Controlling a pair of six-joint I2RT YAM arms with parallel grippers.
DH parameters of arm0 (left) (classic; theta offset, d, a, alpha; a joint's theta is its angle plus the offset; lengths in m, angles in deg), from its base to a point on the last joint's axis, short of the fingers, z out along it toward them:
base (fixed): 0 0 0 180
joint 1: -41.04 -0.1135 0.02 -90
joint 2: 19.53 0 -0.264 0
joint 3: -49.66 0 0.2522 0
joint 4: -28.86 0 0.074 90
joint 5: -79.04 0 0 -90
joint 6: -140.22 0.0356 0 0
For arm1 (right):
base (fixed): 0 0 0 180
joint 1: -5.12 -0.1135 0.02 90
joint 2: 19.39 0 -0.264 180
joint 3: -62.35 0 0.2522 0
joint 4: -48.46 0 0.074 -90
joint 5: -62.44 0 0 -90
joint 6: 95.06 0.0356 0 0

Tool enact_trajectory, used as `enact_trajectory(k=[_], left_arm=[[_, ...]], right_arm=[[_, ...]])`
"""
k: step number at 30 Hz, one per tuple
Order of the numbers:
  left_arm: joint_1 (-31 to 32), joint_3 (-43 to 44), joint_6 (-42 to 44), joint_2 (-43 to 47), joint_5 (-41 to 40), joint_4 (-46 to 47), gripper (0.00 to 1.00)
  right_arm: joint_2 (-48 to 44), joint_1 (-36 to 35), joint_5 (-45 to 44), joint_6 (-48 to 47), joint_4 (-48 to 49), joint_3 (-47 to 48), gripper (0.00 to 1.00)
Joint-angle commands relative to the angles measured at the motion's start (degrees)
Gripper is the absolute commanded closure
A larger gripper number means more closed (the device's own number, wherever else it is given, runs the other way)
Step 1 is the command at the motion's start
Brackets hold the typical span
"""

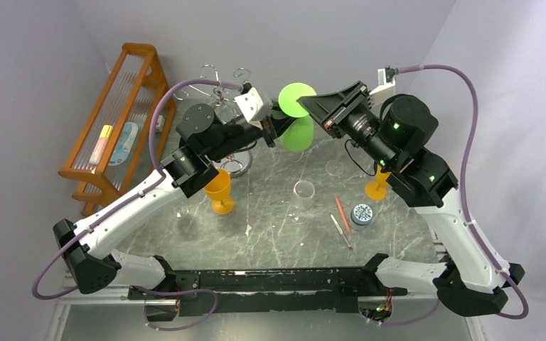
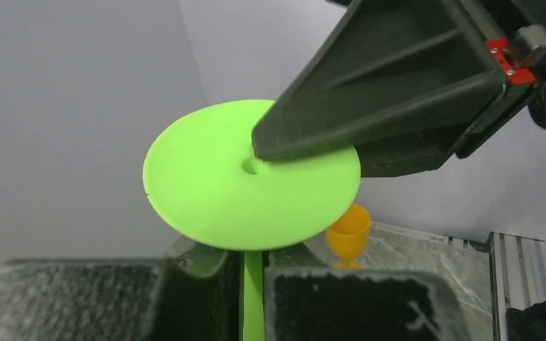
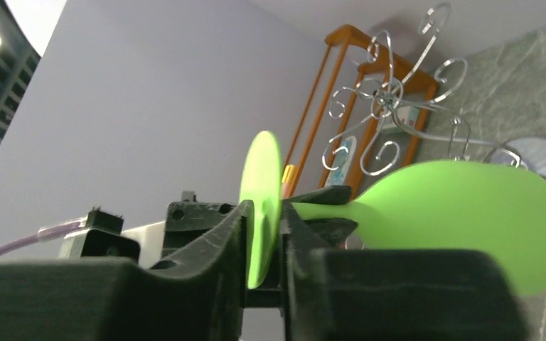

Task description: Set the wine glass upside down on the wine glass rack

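Fingers of the right gripper [image 3: 263, 238] pinch the flat foot of the green wine glass [image 3: 462, 213]. The left gripper [image 2: 252, 284] is closed around its stem just behind that foot, so the glass hangs upside down in the air. Past the left fingers stands the silver wine glass rack [image 3: 387, 96], near but not touching. Below them spreads a grey marbled tabletop [image 1: 284, 227] with an orange goblet [image 1: 219, 188], enclosed by pale lilac walls [image 1: 43, 71].
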Motion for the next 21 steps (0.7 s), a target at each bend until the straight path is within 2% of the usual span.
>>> enact_trajectory(k=[1,2,3,4,7,8,10,13,17,21], left_arm=[[0.19,-3.54,0.33,1.60,0.15,4.26,0.95],[0.23,-3.92,0.09,1.86,-0.13,4.53,0.95],[0.24,-4.28,-0.67,2.13,-0.62,4.64,0.94],[0.24,-4.76,-1.64,2.58,-1.22,4.84,0.81],[0.24,-7.56,-4.50,4.76,-2.68,6.23,0.23],[0.24,-8.39,-5.70,5.54,-3.19,6.21,0.15],[0.24,-9.83,-8.61,7.38,-3.80,5.17,0.09],[0.24,-12.19,-15.56,10.88,-6.20,3.20,0.04],[0.21,-12.18,-29.06,13.25,-8.75,-0.16,0.04],[0.24,-7.86,-43.26,12.53,-8.14,-5.54,0.04]], right_arm=[[-0.65,-0.01,2.28,5.60,0.80,-3.05,0.89],[-1.08,0.02,1.68,6.37,0.97,-3.83,0.98],[-1.55,0.02,0.92,7.01,1.22,-4.50,1.00],[-2.03,0.02,0.46,7.25,1.97,-5.33,1.00],[-3.16,0.03,-1.53,8.19,4.17,-7.28,1.00],[-3.33,0.02,-2.33,8.16,4.76,-7.48,1.00],[-3.39,0.02,-4.51,8.00,4.91,-7.37,1.00],[-3.75,0.03,-7.97,6.20,5.70,-7.96,1.00],[-6.17,0.03,-9.74,1.66,9.40,-10.96,1.00],[-8.25,0.02,-5.28,-2.60,11.83,-12.50,1.00]])
